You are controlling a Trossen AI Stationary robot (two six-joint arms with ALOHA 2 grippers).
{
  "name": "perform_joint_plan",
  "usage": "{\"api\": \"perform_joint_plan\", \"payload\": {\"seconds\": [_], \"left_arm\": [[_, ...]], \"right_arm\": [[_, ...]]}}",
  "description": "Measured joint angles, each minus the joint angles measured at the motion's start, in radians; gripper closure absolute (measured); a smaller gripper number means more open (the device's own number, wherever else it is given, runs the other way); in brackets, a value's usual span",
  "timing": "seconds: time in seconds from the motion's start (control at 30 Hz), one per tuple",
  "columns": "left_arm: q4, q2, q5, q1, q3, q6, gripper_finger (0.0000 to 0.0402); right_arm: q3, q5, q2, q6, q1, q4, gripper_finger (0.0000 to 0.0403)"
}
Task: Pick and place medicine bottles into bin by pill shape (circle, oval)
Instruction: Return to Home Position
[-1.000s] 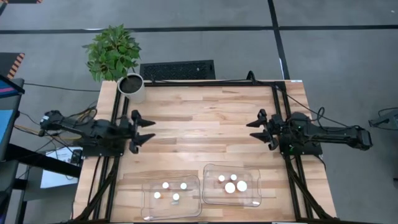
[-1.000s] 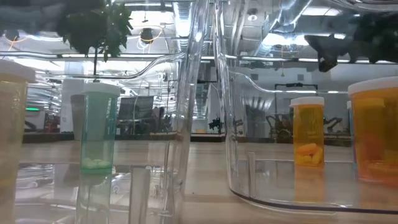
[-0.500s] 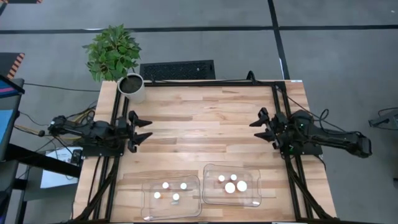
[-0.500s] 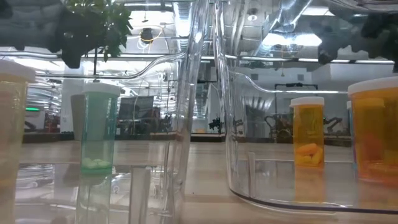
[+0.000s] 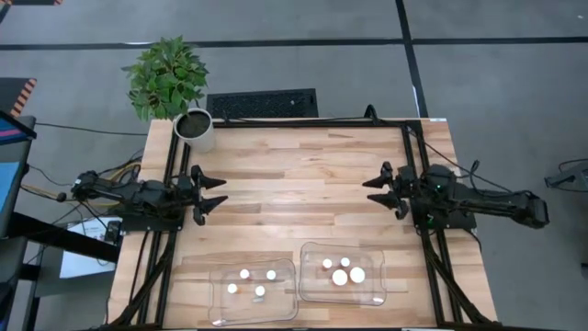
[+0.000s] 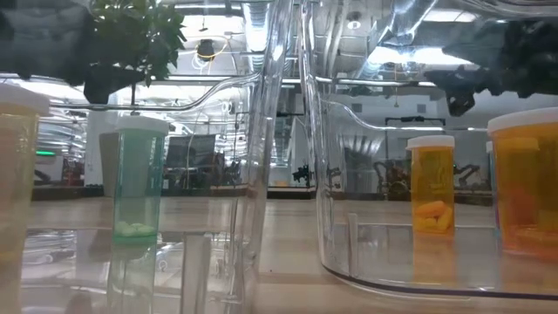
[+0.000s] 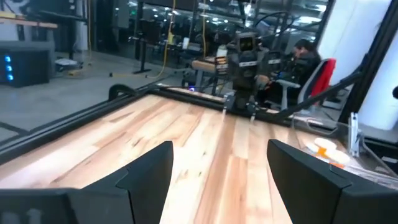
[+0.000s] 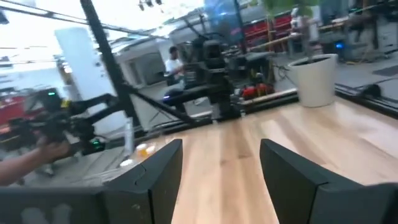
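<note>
Two clear plastic bins stand at the table's near edge. The left bin (image 5: 253, 291) holds several upright white-capped bottles (image 5: 260, 291). The right bin (image 5: 343, 273) holds several more (image 5: 340, 277), two with larger caps. The low view shows a teal bottle (image 6: 138, 183) and amber bottles (image 6: 432, 185) standing on their bases inside the bins. My left gripper (image 5: 213, 194) is open and empty at the table's left side, also shown in its wrist view (image 7: 221, 155). My right gripper (image 5: 375, 191) is open and empty at the right side, also shown in its wrist view (image 8: 221, 152).
A white plant pot (image 5: 195, 129) with a green plant stands at the table's far left corner. A black grille (image 5: 262, 103) lies beyond the far edge. Bare wood (image 5: 303, 184) lies between the two grippers. People show in the room behind (image 7: 305, 53).
My left gripper has drawn back a little toward the table's left edge. My right arm has swung slightly and come back near where it was. Both grippers stay open and empty. The bottles and bins have not moved.
</note>
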Motion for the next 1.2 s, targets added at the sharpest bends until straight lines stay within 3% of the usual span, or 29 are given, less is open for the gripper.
{"api": "perform_joint_plan", "payload": {"seconds": [0.1, 0.3, 0.43, 0.7, 0.77, 0.9, 1.07, 1.2], "left_arm": [[-0.021, 0.000, -0.002, 0.000, 0.000, 0.003, 0.0148], [-0.063, 0.000, -0.027, 0.000, 0.002, 0.016, 0.0148], [-0.065, 0.000, -0.029, 0.000, 0.002, 0.056, 0.0148], [-0.066, 0.000, -0.045, 0.000, 0.002, 0.037, 0.0148], [-0.067, 0.000, -0.045, 0.000, 0.002, 0.035, 0.0148], [-0.067, 0.000, -0.041, 0.000, 0.002, 0.027, 0.0148], [-0.068, 0.000, -0.036, -0.001, 0.002, 0.018, 0.0148], [-0.068, 0.001, -0.025, -0.001, 0.002, 0.023, 0.0148]], "right_arm": [[0.000, 0.021, -0.001, -0.031, 0.078, 0.026, 0.0178], [-0.001, 0.223, -0.001, -0.115, 0.206, -0.073, 0.0178], [-0.001, 0.236, -0.002, -0.129, 0.238, -0.132, 0.0178], [0.039, 0.227, -0.036, -0.096, 0.185, -0.179, 0.0178], [0.096, 0.177, -0.081, -0.094, 0.162, -0.245, 0.0178], [0.172, 0.181, -0.223, -0.106, 0.125, -0.418, 0.0178], [0.166, 0.217, -0.226, -0.161, 0.102, -0.405, 0.0178], [0.069, 0.230, -0.224, -0.177, 0.090, -0.339, 0.0178]]}}
